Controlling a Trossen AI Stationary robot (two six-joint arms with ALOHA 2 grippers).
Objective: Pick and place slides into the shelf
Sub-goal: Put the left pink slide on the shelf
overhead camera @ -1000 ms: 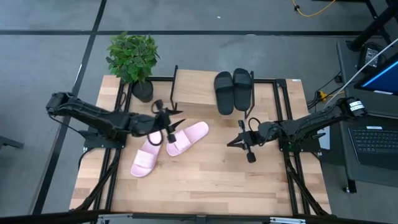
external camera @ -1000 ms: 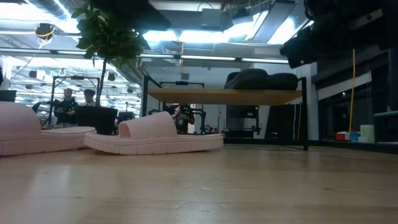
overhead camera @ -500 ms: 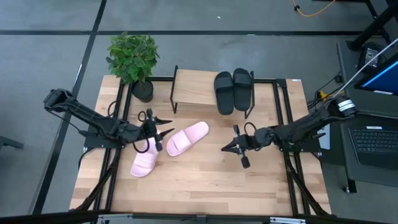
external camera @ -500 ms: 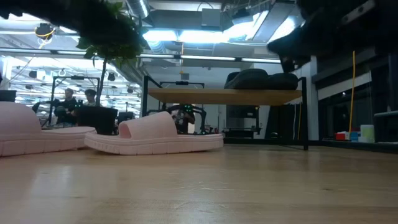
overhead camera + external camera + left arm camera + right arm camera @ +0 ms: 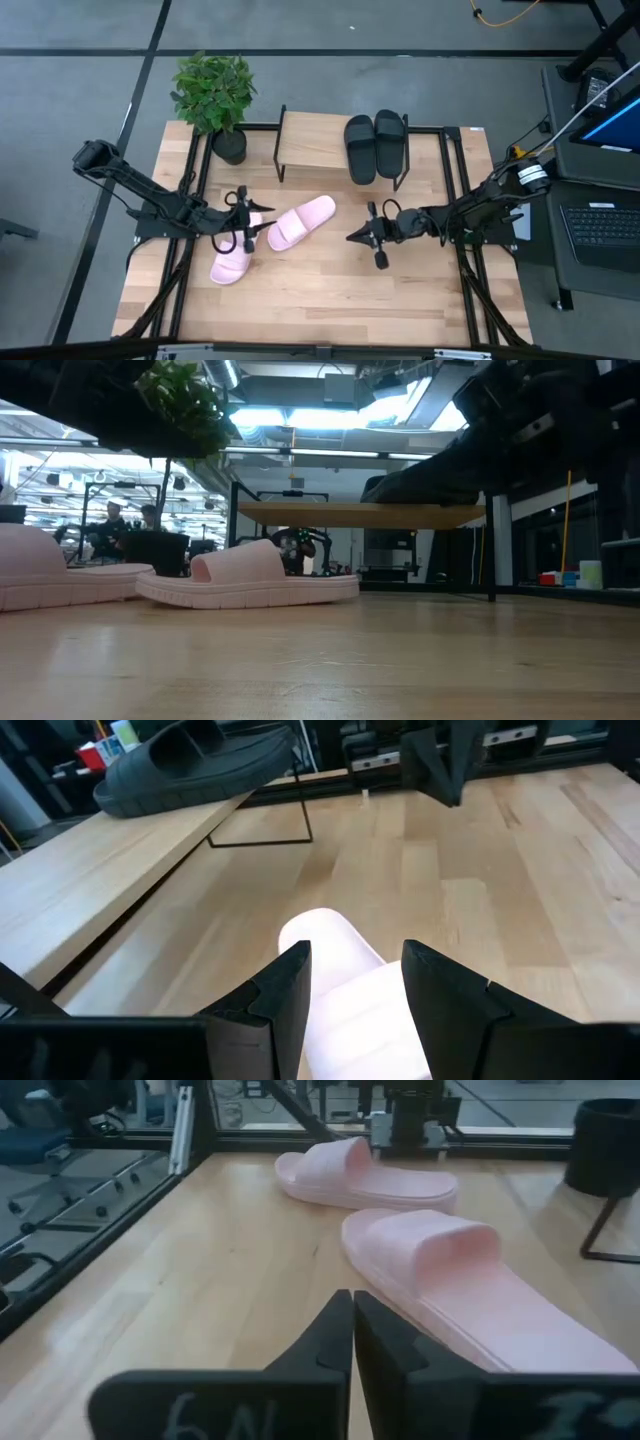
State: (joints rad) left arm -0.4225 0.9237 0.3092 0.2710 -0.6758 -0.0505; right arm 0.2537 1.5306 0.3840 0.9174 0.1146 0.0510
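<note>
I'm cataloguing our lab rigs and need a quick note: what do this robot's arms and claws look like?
Both arms are dark, nearly black, slim and jointed. The right arm has a white band near its far joint. The left claw ends in two flat, angular black fingers. The right claw has similar black fingers tapering to narrow tips, and its body carries handwritten pale markings, something like "6N". Thin dark cable loops show near both wrists.

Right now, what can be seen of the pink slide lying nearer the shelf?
The pink slide is light pink, one moulded piece that looks like soft foam, with one wide strap, an open toe and a ridged sole edge. It lies flat, sole down, on the wooden table, angled with its heel towards the shelf. Its toe end is close beside the second pink slide; contact is unclear. The left gripper hovers open by that end; the right gripper, shut, points at it from across the table.
</note>
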